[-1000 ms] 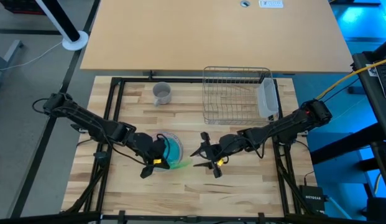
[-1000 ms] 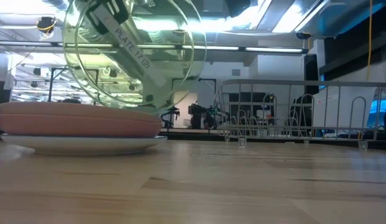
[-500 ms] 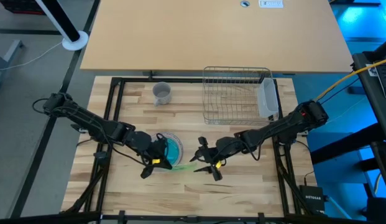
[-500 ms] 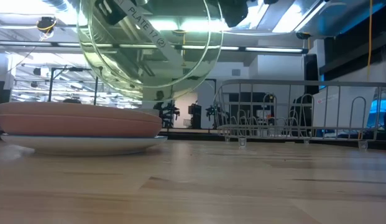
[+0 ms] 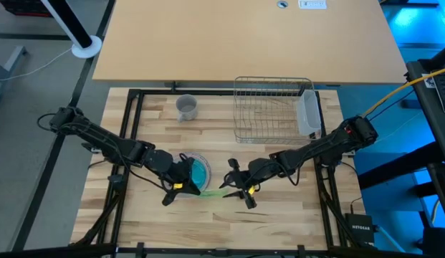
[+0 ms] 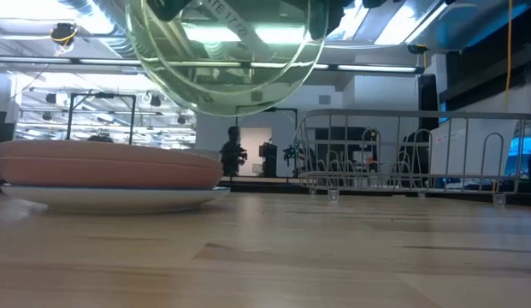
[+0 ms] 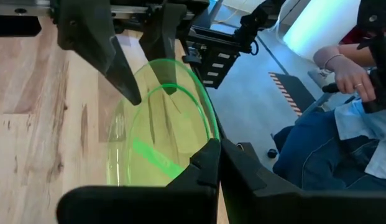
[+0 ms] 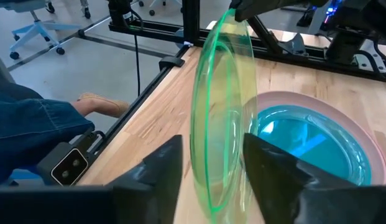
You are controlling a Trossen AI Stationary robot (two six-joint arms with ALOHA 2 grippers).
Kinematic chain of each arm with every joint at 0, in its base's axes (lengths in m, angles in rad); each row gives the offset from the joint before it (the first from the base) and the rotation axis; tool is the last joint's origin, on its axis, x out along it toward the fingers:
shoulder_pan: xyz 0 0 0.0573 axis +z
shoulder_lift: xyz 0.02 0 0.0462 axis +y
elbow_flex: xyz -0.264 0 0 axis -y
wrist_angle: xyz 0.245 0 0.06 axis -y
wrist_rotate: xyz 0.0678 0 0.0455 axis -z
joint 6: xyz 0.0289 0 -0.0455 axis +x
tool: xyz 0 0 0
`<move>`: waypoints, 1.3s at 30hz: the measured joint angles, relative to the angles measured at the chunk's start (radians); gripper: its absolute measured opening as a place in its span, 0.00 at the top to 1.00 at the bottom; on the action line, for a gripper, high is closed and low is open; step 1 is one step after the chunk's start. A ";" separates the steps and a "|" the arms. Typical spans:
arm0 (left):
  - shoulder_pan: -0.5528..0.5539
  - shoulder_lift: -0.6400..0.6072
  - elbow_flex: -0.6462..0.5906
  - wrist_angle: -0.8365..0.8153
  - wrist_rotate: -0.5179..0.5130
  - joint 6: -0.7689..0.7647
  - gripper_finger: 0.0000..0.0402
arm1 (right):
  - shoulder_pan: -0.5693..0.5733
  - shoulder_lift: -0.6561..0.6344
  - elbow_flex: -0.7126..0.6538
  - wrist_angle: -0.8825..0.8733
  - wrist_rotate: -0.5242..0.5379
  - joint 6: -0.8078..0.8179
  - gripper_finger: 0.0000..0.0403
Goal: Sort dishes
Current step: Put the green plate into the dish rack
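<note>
The clear green plate [image 5: 211, 192] stands on edge in the air between my two grippers, and it also shows high up in the low view [image 6: 222, 64]. My left gripper [image 5: 185, 185] is shut on it. My right gripper [image 5: 238, 186] is open, with one finger on each side of the plate's opposite rim [image 8: 220, 124]; I cannot tell whether they touch it. The pink plate [image 5: 197, 170] lies on the white plate [image 6: 111, 198] under my left gripper. The small grey cup [image 5: 186, 107] stands at the far left. My left gripper pinches the green plate's rim [image 7: 205, 146] between its two fingers, coming level from the table's left. The plate is lifted clear of the stack and the table, tipped up nearly on edge, and its free side reaches toward my right gripper.
The wire dish rack [image 5: 272, 107] stands at the far right, with the translucent tub [image 5: 309, 115] at its right end. A seated person's legs [image 7: 329, 149] show beyond the table's near edge. There is bare wood in front of the stack.
My left gripper has raised the green plate and tipped it further onto its edge; in the low view the plate has gone up and to the right. My right gripper has come a little lower and toward the table's near edge, so its open fingers stand around the plate's rim.
</note>
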 joint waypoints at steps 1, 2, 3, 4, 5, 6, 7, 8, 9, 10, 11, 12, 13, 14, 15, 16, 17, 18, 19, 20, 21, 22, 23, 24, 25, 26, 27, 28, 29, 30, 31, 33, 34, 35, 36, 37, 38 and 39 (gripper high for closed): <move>0.000 0.000 0.000 0.000 0.000 0.000 1.00 | 0.000 0.000 0.000 0.000 0.000 0.000 0.63; 0.000 0.000 0.000 0.000 0.000 0.000 1.00 | 0.000 0.000 0.000 0.000 0.000 0.000 0.67; 0.000 0.000 0.000 0.001 0.000 0.001 1.00 | 0.000 0.000 0.000 0.000 0.000 0.000 0.71; 0.000 0.000 0.000 0.002 0.000 0.005 1.00 | 0.000 0.000 0.000 0.000 0.000 0.000 0.75; 0.000 0.000 0.000 0.002 0.000 0.011 1.00 | 0.000 0.000 0.000 0.000 0.000 0.000 0.79; 0.000 0.000 0.000 0.005 0.000 0.021 1.00 | 0.000 0.000 0.000 0.000 0.000 0.000 0.83; 0.000 0.000 0.000 0.012 0.000 0.026 1.00 | 0.000 0.000 0.000 0.000 0.000 0.000 0.88; 0.000 0.000 0.000 0.018 0.000 0.028 1.00 | 0.000 0.000 0.000 -0.001 -0.002 -0.001 0.92; 0.000 0.000 0.000 0.018 -0.001 0.028 1.00 | 0.001 0.000 0.000 -0.001 -0.008 -0.003 0.95; 0.000 0.000 0.000 0.018 -0.002 0.027 1.00 | 0.002 0.000 0.000 -0.001 -0.011 -0.003 0.97; 0.000 0.000 0.000 0.018 -0.002 0.022 1.00 | 0.002 0.000 0.000 -0.001 -0.014 -0.003 0.98; 0.000 0.000 0.000 0.018 -0.002 0.016 1.00 | 0.002 0.000 0.000 -0.001 -0.019 -0.003 0.97; 0.000 0.000 0.000 0.018 -0.002 0.005 1.00 | 0.002 0.000 0.000 -0.001 -0.019 -0.003 0.96; 0.000 0.000 0.000 0.019 -0.002 -0.007 0.99 | 0.001 0.000 0.000 -0.001 -0.019 -0.002 0.95; 0.000 0.000 0.000 0.019 -0.002 -0.030 0.98 | 0.000 0.000 0.000 -0.001 -0.018 -0.002 0.95; 0.000 0.000 0.000 0.019 -0.002 -0.051 0.97 | 0.000 0.000 0.000 0.000 -0.018 -0.002 0.95; 0.000 0.000 0.000 0.019 -0.002 -0.068 0.95 | 0.001 0.000 0.000 0.002 -0.018 -0.001 0.95; 0.000 0.000 0.000 0.019 -0.002 -0.083 0.93 | 0.001 0.000 0.000 0.010 -0.018 -0.001 0.96; 0.000 0.001 0.000 0.021 -0.002 -0.100 0.91 | 0.001 0.000 0.000 0.022 -0.018 -0.001 0.97; 0.000 0.003 0.000 0.022 -0.002 -0.112 0.88 | 0.000 0.000 0.000 0.034 -0.017 -0.003 0.98; 0.000 0.006 0.000 0.021 -0.002 -0.126 0.86 | 0.000 0.000 0.000 0.046 -0.016 -0.004 0.99; 0.000 0.011 0.000 0.022 -0.001 -0.135 0.83 | 0.000 0.000 0.000 0.055 -0.016 -0.004 0.99; 0.000 0.015 0.000 0.021 0.000 -0.149 0.80 | 0.000 0.000 0.000 0.058 -0.016 -0.005 0.98; -0.001 0.019 0.000 0.019 0.000 -0.157 0.78 | 0.000 0.000 0.000 0.061 -0.016 -0.005 0.98; -0.002 0.024 0.000 0.019 0.001 -0.162 0.75 | 0.000 0.000 0.000 0.066 -0.016 -0.005 0.98; -0.003 0.028 0.000 0.018 0.001 -0.162 0.73 | 0.000 0.000 0.000 0.070 -0.016 -0.006 0.97; -0.003 0.032 0.000 0.018 0.001 -0.156 0.72 | 0.000 0.000 0.000 0.070 -0.016 -0.006 0.97; -0.002 0.035 0.000 0.017 0.001 -0.145 0.71 | 0.000 0.000 0.000 0.069 -0.016 -0.006 0.98; -0.002 0.036 0.000 0.016 0.001 -0.129 0.71 | 0.000 0.000 0.000 0.068 -0.016 -0.007 0.98; -0.002 0.036 0.000 0.015 0.001 -0.118 0.71 | 0.000 0.000 0.000 0.069 -0.016 -0.007 0.99; -0.002 0.036 0.000 0.015 0.001 -0.104 0.72 | 0.000 0.000 0.000 0.071 -0.016 -0.007 0.99; -0.002 0.036 0.000 0.014 0.001 -0.094 0.76 | 0.000 0.000 0.000 0.071 -0.016 -0.007 0.99; -0.002 0.036 0.000 0.014 0.000 -0.088 0.79 | 0.000 0.000 0.000 0.071 -0.016 -0.008 0.98; -0.002 0.036 0.000 0.013 0.000 -0.080 0.82 | 0.000 0.000 0.000 0.071 -0.016 -0.007 0.97; -0.002 0.036 0.000 0.011 0.000 -0.075 0.86 | 0.000 0.000 0.000 0.071 -0.016 -0.007 0.97; -0.002 0.036 0.000 0.008 0.000 -0.069 0.90 | 0.000 0.000 0.000 0.071 -0.014 -0.007 0.96; -0.002 0.036 0.000 0.005 -0.001 -0.059 0.94 | 0.000 0.000 0.000 0.072 -0.010 -0.007 0.94; -0.002 0.036 0.000 0.003 -0.002 -0.055 0.97 | 0.001 0.000 0.000 0.072 -0.009 -0.007 0.93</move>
